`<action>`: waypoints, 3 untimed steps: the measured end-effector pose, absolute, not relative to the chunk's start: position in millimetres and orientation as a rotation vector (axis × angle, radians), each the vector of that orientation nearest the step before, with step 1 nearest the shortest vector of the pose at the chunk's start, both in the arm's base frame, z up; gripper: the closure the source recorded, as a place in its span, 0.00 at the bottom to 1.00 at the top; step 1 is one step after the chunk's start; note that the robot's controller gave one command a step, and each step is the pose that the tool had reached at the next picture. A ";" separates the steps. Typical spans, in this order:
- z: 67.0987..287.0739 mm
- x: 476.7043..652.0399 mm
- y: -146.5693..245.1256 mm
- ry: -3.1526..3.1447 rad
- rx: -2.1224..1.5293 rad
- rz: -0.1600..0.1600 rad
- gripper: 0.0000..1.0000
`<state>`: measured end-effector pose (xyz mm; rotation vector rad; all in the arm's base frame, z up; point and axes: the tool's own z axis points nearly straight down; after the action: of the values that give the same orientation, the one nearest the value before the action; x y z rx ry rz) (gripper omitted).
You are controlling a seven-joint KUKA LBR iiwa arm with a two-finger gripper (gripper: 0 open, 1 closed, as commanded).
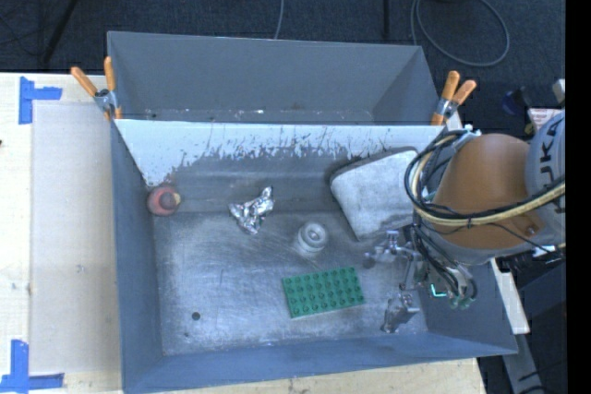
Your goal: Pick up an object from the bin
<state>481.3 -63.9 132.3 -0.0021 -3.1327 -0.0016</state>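
Observation:
My gripper (391, 286) hangs low at the right side of the bin, open, with nothing between its fingers. One fingertip (379, 254) is just below a pale grey flat pad (369, 187) that leans at the back right. The other fingertip (396, 319) is near the bin's front wall. A green studded plate (322, 292) lies flat just left of the gripper, a small gap away. A small grey round cap (312, 237) sits above the plate, further left of the upper finger.
A crumpled piece of silver foil (252, 210) lies near the middle of the floor. A small reddish round thing (165, 200) sits at the left wall. The arm with its orange cover and cables overhangs the right rim.

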 end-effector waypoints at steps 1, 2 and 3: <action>71.2 523.7 -14.2 -3.132 0.251 0.001 0.00; 73.0 523.5 -14.1 -3.130 0.257 0.002 1.00; 195.7 554.4 -9.4 -3.141 0.252 0.001 1.00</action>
<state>554.4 -9.4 195.7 0.2521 -3.1407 0.0012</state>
